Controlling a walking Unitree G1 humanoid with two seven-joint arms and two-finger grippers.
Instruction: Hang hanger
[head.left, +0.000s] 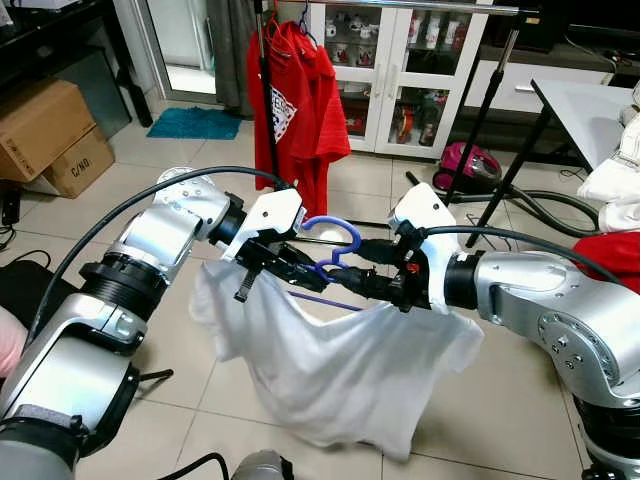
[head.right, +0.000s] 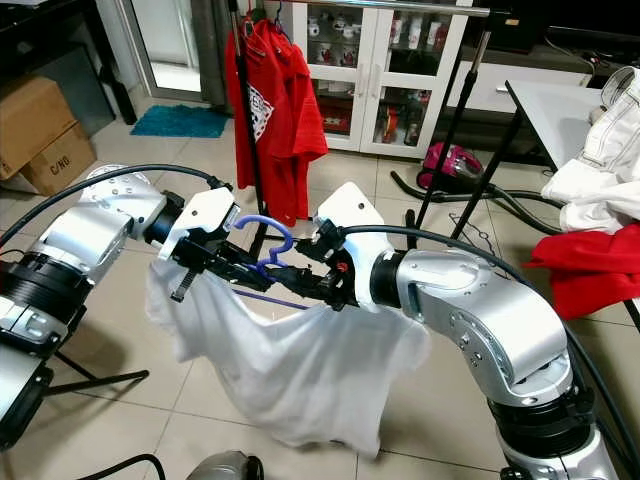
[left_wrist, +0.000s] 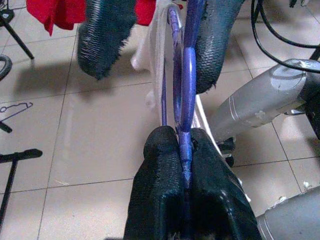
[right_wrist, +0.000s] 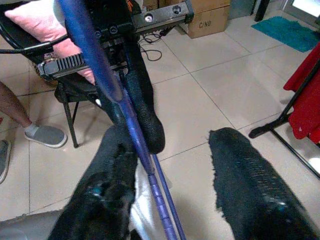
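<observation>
A thin blue-purple hanger (head.left: 332, 250) with a curved hook is carrying a white shirt (head.left: 330, 365) that is drooping toward the tiled floor (head.left: 180, 400), held up between both arms. The left gripper (left_wrist: 185, 150) is pinching the hanger's wire, jaws pressed tight. The right gripper (right_wrist: 175, 165) is resting spread, one finger against the hanger. The shirt is not hiding the hanger's lower bar.
</observation>
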